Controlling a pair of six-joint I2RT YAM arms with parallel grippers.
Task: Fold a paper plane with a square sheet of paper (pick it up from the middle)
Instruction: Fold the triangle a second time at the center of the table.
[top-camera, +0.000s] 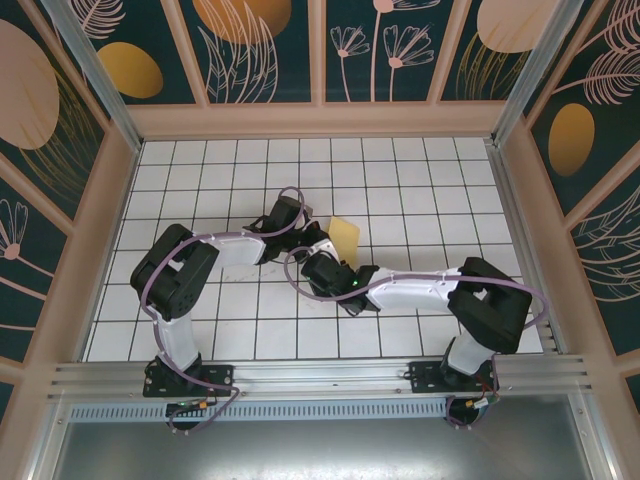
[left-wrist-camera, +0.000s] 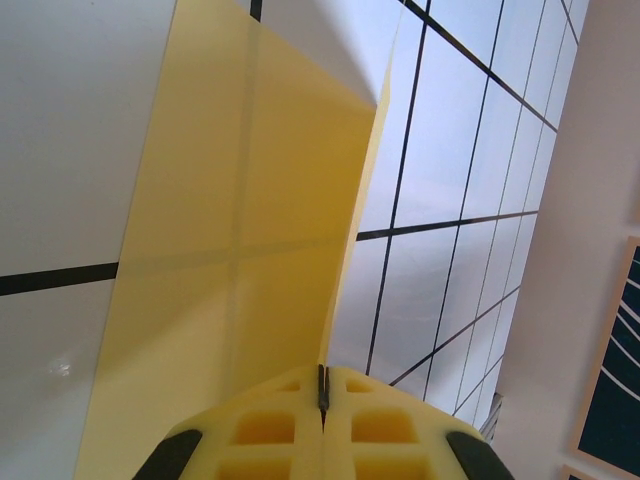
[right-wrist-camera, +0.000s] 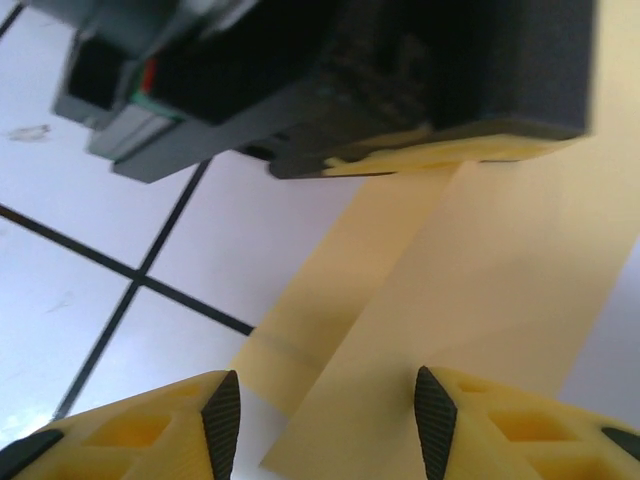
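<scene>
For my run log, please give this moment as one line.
left gripper: shut on square sheet of paper | right gripper: open, at the sheet | sheet: one flap raised

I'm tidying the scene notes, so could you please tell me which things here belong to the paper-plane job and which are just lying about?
Belongs to the job:
- square sheet of paper, pinched in the shut left hand
- right hand, open, pointed at the sheet

Just surroundings:
- gridded table
- patterned walls
</scene>
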